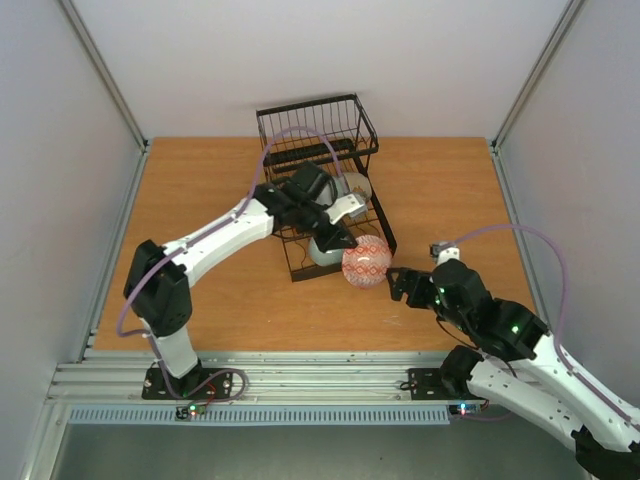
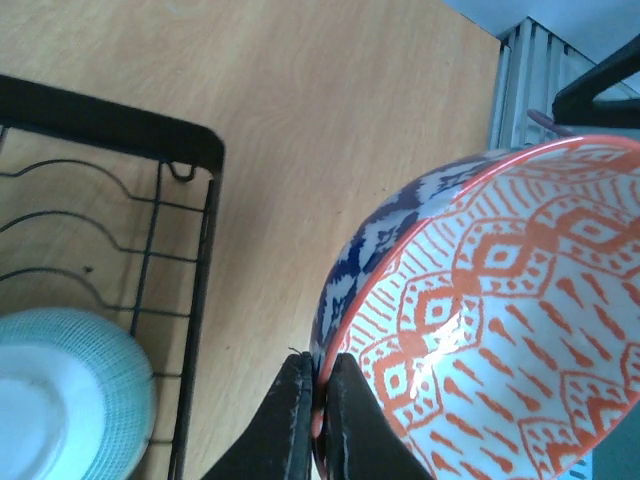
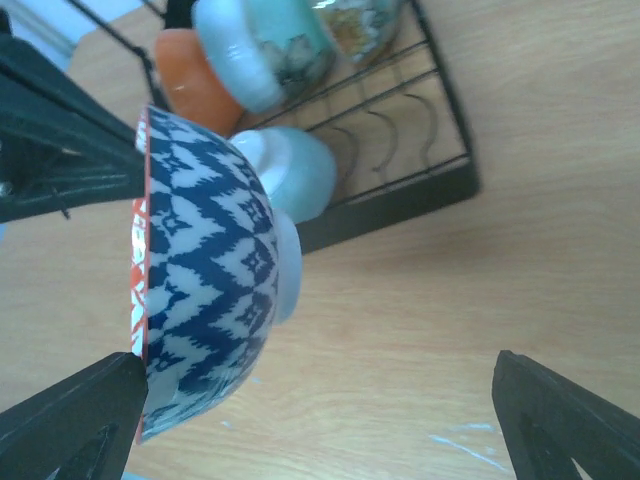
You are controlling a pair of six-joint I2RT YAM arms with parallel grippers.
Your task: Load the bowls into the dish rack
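My left gripper [image 2: 318, 400] is shut on the rim of the blue-and-white patterned bowl [image 2: 500, 300], which is orange-patterned inside. It holds the bowl on edge just off the near right corner of the black wire dish rack [image 1: 330, 150]. In the top view this bowl [image 1: 366, 261] sits between both grippers. My right gripper [image 1: 400, 283] is open beside it. In the right wrist view the bowl [image 3: 200, 290] lies against the left finger [image 3: 70, 420], and the other finger [image 3: 560, 410] is far off. A pale green bowl [image 2: 60, 400] stands in the rack.
The rack holds more bowls in the right wrist view: an orange one [image 3: 195, 85], a pale green one [image 3: 265, 45] and another pale one [image 3: 300, 170]. The tall basket section [image 1: 315, 120] is at the far end. Bare wooden table [image 1: 460, 200] lies right of the rack.
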